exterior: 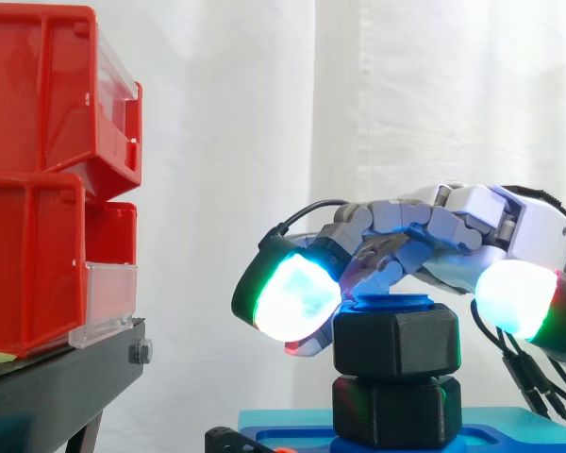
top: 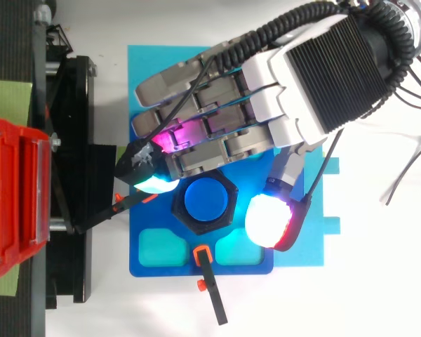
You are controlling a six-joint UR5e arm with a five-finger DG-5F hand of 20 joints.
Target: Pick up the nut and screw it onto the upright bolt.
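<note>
A black hex nut sits on the upright blue bolt, whose round top shows through the nut's hole. Below it a second black hex block stands on the blue base plate. My hand reaches in from the right, above and behind the nut, with its fingers curled down. One glowing fingertip lies at the nut's left side. The thumb's white pad is at its right side. The nut is not pinched between them.
Red bins are stacked on a black stand at the left. Black clamps with orange tips hold the base plate at its front and left edges. A white curtain hangs behind.
</note>
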